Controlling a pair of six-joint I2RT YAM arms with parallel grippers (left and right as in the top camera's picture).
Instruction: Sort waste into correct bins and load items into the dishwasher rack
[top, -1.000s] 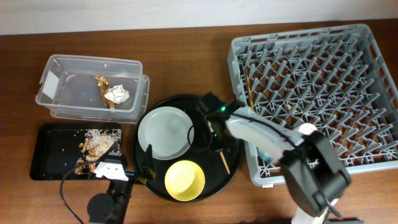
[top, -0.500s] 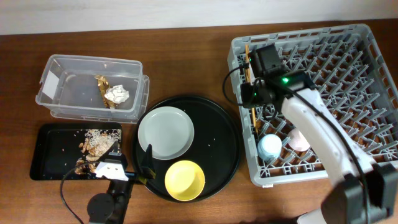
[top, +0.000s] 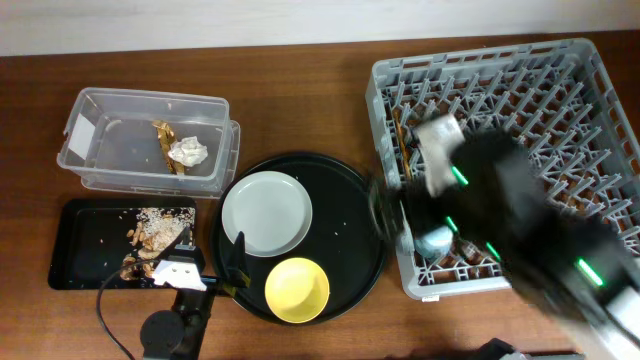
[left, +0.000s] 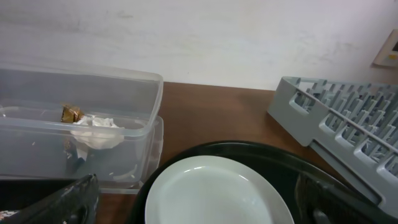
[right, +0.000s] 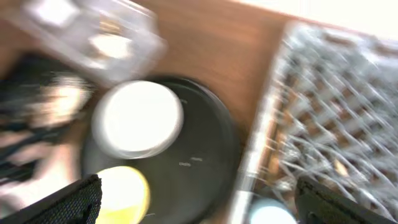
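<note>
The grey dishwasher rack (top: 560, 90) fills the right side. Thin brown chopsticks (top: 402, 145) lie along its left edge, and the light-blue cup (top: 433, 240) stands near its front-left corner. The pink cup is hidden under my blurred right arm. My right gripper (top: 392, 212) hangs open and empty over the rack's left rim; in the right wrist view its jaws (right: 199, 205) stand wide apart. The clear tub (top: 100, 110) holds the gold wrapper (top: 164, 138) and the tissue ball (top: 188, 152). Food scraps (top: 150, 235) lie in the black rectangular tray (top: 90, 250). My left gripper (top: 210, 264) is open by the round tray's left edge.
A round black serving tray (top: 350, 225) in the middle carries a white plate (top: 266, 213) and a yellow bowl (top: 297, 289). In the left wrist view the plate (left: 217, 196) lies between my fingers, with the tub (left: 124, 93) left and the rack (left: 336, 118) right.
My right gripper carried a chopstick from the round tray to the rack's left side, opened and let it go, then swung back toward the front. The left arm stayed still.
</note>
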